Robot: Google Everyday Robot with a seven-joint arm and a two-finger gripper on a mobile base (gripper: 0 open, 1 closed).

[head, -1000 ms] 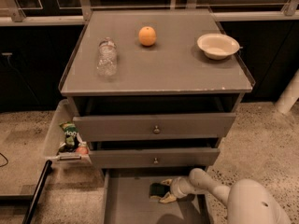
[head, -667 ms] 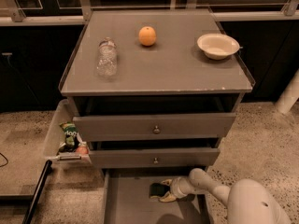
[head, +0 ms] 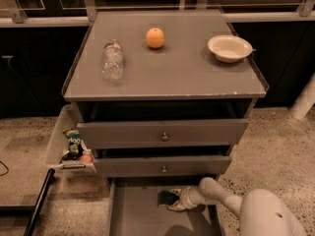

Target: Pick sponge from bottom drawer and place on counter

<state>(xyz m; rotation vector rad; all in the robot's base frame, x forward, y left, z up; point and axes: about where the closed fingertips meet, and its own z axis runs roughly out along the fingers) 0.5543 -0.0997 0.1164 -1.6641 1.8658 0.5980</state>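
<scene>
The bottom drawer [head: 133, 216] is pulled open below the cabinet. The sponge [head: 166, 198], dark green over a pale yellow layer, lies at the back of the drawer, right of centre. My gripper [head: 176, 201] reaches into the drawer from the right on its white arm [head: 222, 194] and sits right at the sponge, touching or covering its right side. The counter [head: 167, 75] is the grey top of the cabinet, above.
On the counter lie a plastic bottle [head: 112, 60], an orange [head: 155, 38] and a white bowl [head: 230, 48]. Two knobbed drawers [head: 164, 134] stand slightly open above the gripper. A side bin [head: 55, 146] on the left holds a green snack packet [head: 74, 141]. A white post [head: 305, 100] stands right.
</scene>
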